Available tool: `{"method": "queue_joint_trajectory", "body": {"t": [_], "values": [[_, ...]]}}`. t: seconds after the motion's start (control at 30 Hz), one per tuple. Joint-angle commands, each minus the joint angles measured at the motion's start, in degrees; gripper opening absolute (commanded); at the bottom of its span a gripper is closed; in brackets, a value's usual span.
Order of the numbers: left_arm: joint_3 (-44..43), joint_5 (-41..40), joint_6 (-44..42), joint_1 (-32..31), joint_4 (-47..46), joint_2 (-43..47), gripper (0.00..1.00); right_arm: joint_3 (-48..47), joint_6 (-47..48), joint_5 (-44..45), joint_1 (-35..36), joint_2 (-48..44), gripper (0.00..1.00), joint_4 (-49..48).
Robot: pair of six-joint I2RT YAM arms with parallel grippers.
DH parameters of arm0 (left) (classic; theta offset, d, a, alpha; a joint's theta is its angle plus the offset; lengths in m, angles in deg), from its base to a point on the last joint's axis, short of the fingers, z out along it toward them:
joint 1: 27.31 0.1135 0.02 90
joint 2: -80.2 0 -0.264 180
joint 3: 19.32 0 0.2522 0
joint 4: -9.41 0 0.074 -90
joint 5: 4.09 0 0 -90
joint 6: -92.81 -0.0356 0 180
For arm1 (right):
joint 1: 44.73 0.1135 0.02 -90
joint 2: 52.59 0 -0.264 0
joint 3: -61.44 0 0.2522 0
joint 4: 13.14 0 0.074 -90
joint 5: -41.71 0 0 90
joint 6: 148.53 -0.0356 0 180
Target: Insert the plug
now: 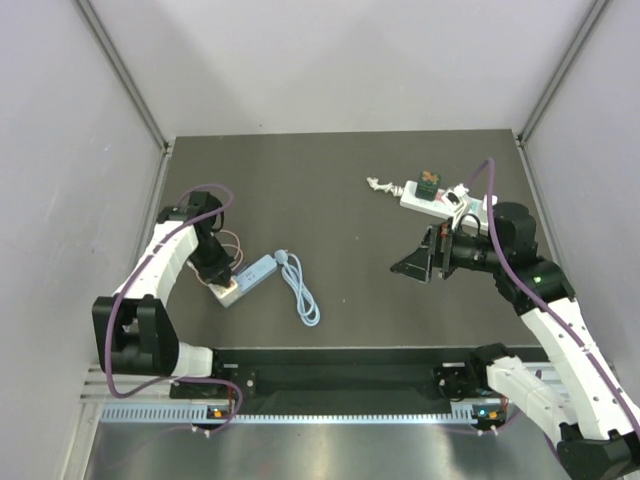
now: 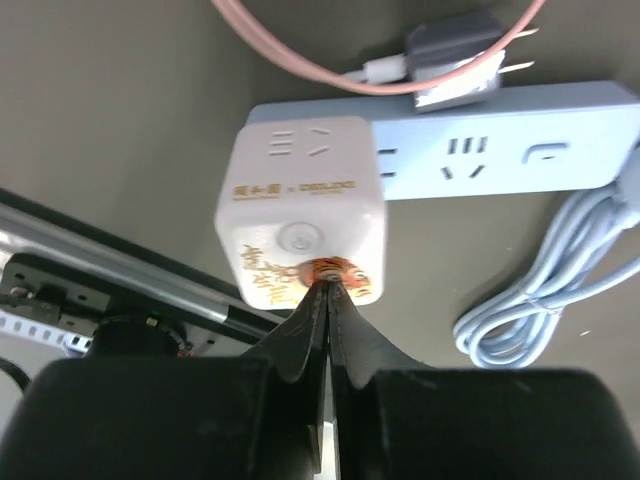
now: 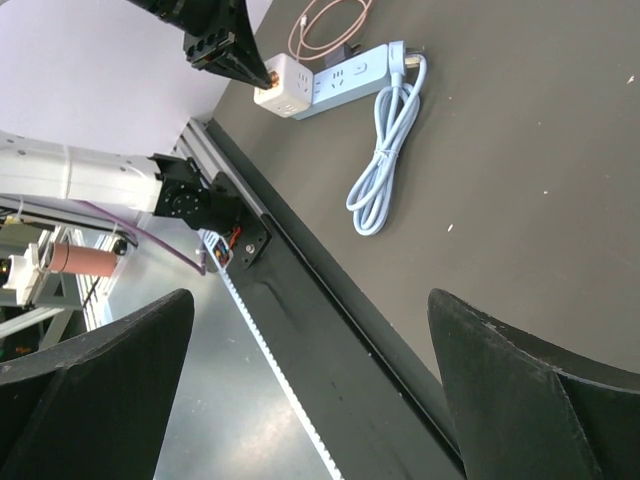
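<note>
1. The left gripper (image 2: 328, 288) has its jaws pinched together with no gap showing. Their tips touch the near face of the white cube adapter (image 2: 300, 205), right at an orange printed mark. I see nothing held between them.
2. The cube lies straight ahead of those tips, over the left end of the pale power strip (image 2: 500, 150) on the bench (image 2: 110, 110). I cannot tell whether it is fully seated.
3. The strip's long axis runs off to the right in the wrist view, crosswise to the line of the jaws. A push along the jaws would likely drive into the cube, not slide along the strip.
4. Beyond the strip, at its far edge, lies a grey charger plug (image 2: 455, 60) on a pink cable (image 2: 290, 55), prongs bare and in no socket.
5. The right gripper (image 3: 310, 300) hangs with jaws wide and empty, well apart from all this. The left arm is plainly the nearer.
</note>
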Motion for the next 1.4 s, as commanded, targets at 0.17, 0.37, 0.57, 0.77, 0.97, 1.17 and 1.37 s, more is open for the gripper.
{"method": "queue_joint_trajectory", "body": {"t": [0.17,0.37,0.57,0.77,0.97,1.17,1.37], "values": [[-17.2,-5.4,-0.8,-0.1,0.7,-0.3,0.57,-0.5,0.4,0.7,-0.6,-0.8,1.00,-1.4],[-19.2,-10.6,-3.6,0.0,-2.3,-8.8,0.78,0.2,1.9,2.1,-0.5,-1.0,1.00,0.8],[-22.2,-8.0,-4.6,-0.3,-4.4,-23.1,0.66,-2.1,0.7,2.9,-0.6,-1.8,1.00,1.7],[-28.9,-11.5,-6.1,-2.9,-5.3,-32.0,0.68,-5.1,3.7,4.8,-0.2,-1.0,1.00,6.6],[-33.3,-14.5,-5.3,-2.9,-2.3,-41.4,0.61,-5.6,4.0,6.5,0.1,-0.8,1.00,7.3],[-32.6,-12.8,-5.5,-2.9,-4.7,-44.0,0.42,-7.1,4.5,7.8,0.1,0.4,1.00,7.8],[-39.0,-10.0,-6.4,-2.9,-5.2,-44.8,0.00,-6.5,3.4,8.0,0.1,0.8,1.00,7.1]]}}
